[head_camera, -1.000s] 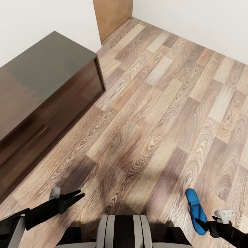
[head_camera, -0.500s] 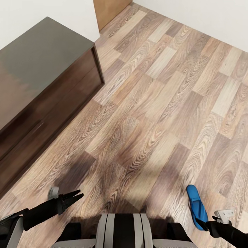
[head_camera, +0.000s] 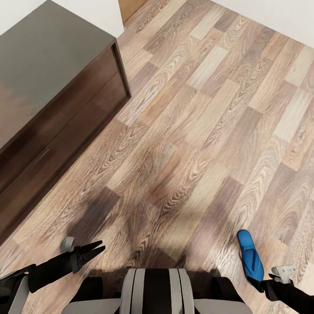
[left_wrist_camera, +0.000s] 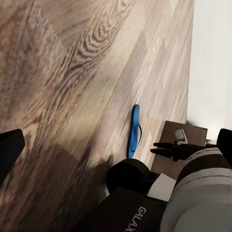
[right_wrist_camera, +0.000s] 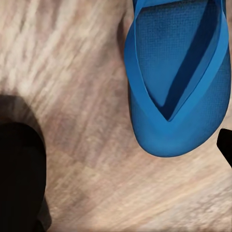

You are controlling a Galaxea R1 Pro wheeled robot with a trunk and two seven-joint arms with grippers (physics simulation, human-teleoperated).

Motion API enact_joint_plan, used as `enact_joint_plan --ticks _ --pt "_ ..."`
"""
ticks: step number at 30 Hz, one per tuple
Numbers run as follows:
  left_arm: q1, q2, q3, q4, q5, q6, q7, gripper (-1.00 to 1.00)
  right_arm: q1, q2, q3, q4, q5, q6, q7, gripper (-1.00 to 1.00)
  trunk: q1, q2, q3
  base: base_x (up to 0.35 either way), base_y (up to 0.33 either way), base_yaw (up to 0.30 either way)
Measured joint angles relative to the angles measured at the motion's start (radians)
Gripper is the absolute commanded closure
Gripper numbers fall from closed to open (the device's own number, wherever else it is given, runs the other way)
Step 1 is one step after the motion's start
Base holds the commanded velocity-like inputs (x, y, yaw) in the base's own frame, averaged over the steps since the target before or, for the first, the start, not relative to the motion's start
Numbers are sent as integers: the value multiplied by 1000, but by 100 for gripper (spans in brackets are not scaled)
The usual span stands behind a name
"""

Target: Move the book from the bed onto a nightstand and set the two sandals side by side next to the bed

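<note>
One bright blue sandal (head_camera: 250, 256) lies flat on the wood-plank floor (head_camera: 196, 131) at the lower right of the head view. My right gripper (head_camera: 261, 285) hangs open just behind its toe end. In the right wrist view the sandal (right_wrist_camera: 176, 77) fills the space ahead, strap side up, with the dark fingers (right_wrist_camera: 21, 179) apart on either side and not touching it. My left gripper (head_camera: 99, 248) hovers open over bare floor at the lower left. The left wrist view catches the sandal (left_wrist_camera: 134, 130) edge-on beside my right gripper (left_wrist_camera: 162, 148). The book, bed and second sandal are out of view.
A long low dark brown cabinet (head_camera: 43, 87) runs along the left, against a white wall. A strip of brown door (head_camera: 130, 5) shows at the top. My trunk (head_camera: 152, 288) and base (left_wrist_camera: 130, 179) sit at the bottom centre, and open floor stretches ahead and to the right.
The head camera has moved, so the cabinet and floor slide up the picture. Both arms hold their pose, and the sandal stays on the floor by my right gripper.
</note>
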Motion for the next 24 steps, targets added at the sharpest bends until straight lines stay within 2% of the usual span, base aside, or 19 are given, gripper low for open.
enact_joint_plan --ticks 24 --pt "0 -1 -1 0 -2 -1 -1 -100 0 -1 -3 -1 0 -9 -3 -100 4 -2 0 0 0 0"
